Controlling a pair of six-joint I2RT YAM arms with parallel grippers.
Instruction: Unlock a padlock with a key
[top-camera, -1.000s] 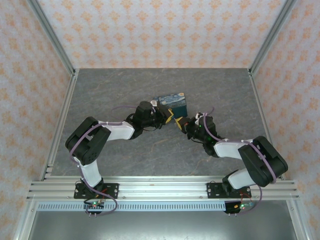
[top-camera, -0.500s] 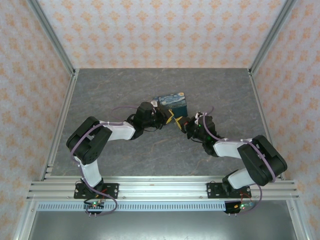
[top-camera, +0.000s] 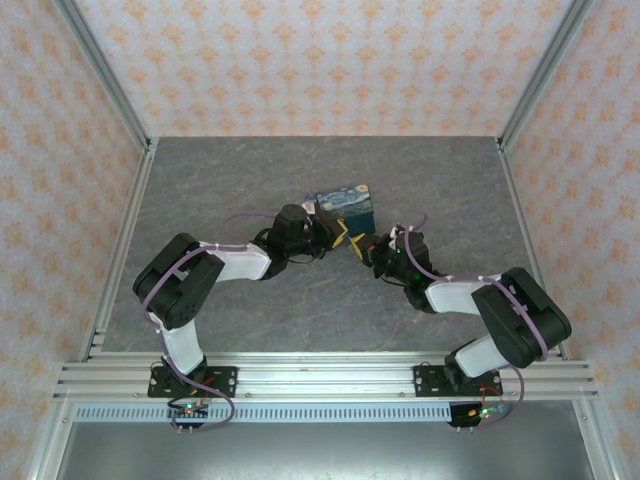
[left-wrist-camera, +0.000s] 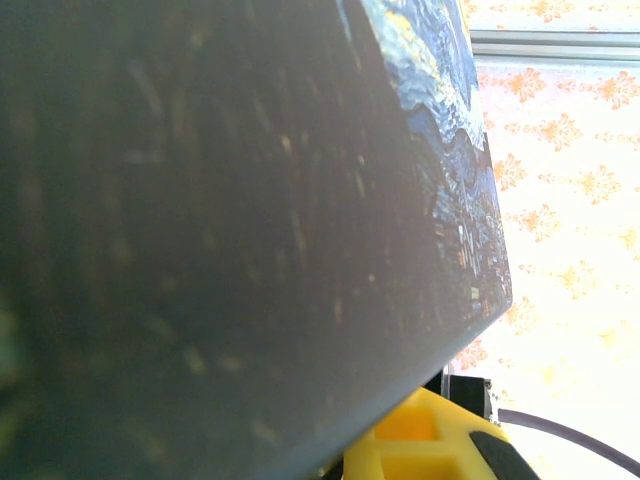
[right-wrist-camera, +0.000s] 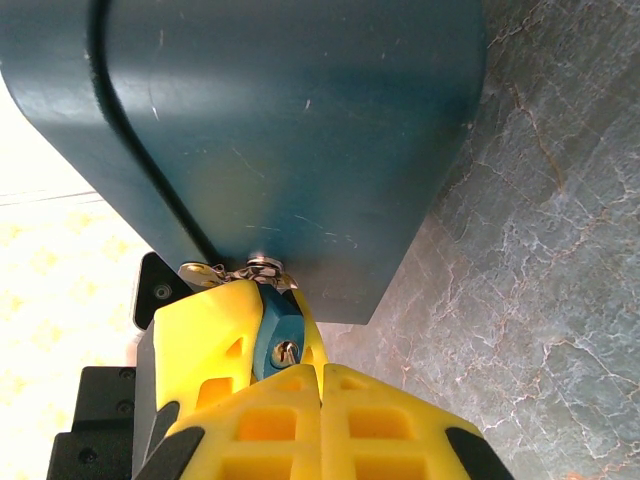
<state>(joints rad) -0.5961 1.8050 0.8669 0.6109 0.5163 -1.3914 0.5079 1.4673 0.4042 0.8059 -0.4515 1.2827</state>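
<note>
We see the box (top-camera: 345, 205) dark blue, with pale swirls and yellow flecks. At the box's edge, the padlock (right-wrist-camera: 272, 335) is bluish-teal with silvery bits, between yellow fingers (right-wrist-camera: 385, 420). Beneath the box the table (top-camera: 220, 180) is marbled grey; beyond it, peach-patterned wallpaper (top-camera: 320, 60).

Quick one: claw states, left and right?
Left claw: nearly closed; the box sits right against its camera.
Right claw: closed, tips at the padlock; what it pinches cannot be told.

A dark blue swirl-patterned box (top-camera: 345, 204) sits mid-way on the grey marbled table (top-camera: 220, 170).
</note>
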